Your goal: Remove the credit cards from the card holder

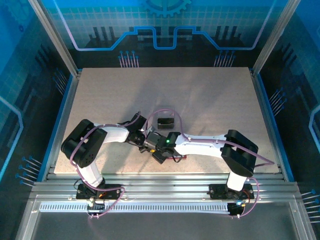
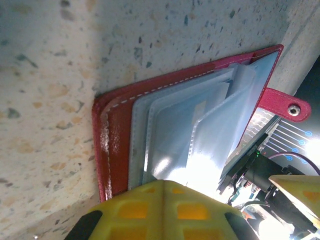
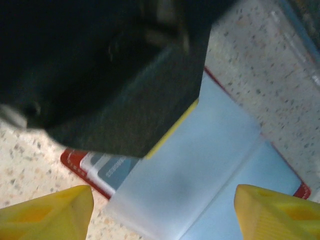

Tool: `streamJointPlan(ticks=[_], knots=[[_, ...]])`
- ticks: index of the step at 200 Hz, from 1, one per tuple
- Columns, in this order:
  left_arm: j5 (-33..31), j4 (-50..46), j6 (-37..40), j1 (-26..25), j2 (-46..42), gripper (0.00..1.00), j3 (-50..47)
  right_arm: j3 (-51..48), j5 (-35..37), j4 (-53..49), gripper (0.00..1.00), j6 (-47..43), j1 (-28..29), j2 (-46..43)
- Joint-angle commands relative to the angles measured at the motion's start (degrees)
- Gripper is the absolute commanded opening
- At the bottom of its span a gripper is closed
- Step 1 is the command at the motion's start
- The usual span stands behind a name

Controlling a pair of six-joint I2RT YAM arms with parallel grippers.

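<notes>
Pale, speckled stone-look bench (image 1: 200, 95). At its near middle, lying open: red leather card holder (image 2: 117, 135), white-stitched, with translucent grey pockets fanned out. Left gripper (image 2: 162, 186): yellow jaws pressed together at the pocket edge, unclear whether pinching anything. Right gripper (image 3: 163, 195): jaws spread wide above. Tucked in a pocket: striped blue-grey credit cards (image 3: 112, 167). Small red tab (image 2: 285, 102), metal snap.

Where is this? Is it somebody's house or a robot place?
Probably a robot lab's test booth, not a house. The left arm and right arm are bolted to metal rails at the edge of the table, and blue walls printed with a gear surround it.
</notes>
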Motion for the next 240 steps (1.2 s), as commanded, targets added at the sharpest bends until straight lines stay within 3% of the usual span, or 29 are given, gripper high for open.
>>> streamJointPlan(ticks=[1, 65, 128, 159, 191, 240], knots=[[-1.8, -4.2, 0.4, -0.1, 1.1, 0.04, -0.5, 1.4, 4.1, -3.7, 0.75, -1.4, 1.6, 3.5], [-1.9, -4.5, 0.6, -0.1, 0.8, 0.04, -0.5, 0.1, 3.4, -4.7, 0.75, 0.9, 2.6, 1.4], [-2.0, -5.3, 0.9, -0.1, 0.5, 0.04, 0.0, -14.9, -2.3, 14.0, 0.74, -1.5, 2.5, -11.4], [-2.0, -5.2, 0.8, -0.1, 0.9, 0.04, -0.3, -22.3, -1.7, 23.6, 0.73, -10.6, 3.8, -14.6], [-2.1, -6.9, 2.4, -0.1, 1.0, 0.04, 0.2, -30.8, 1.6, 35.2, 0.74, -29.0, 6.4, -18.1], [-2.1, -6.3, 1.9, -0.1, 0.4, 0.04, -0.5, -36.8, 2.0, 47.5, 0.76, -41.0, 6.8, -22.6]])
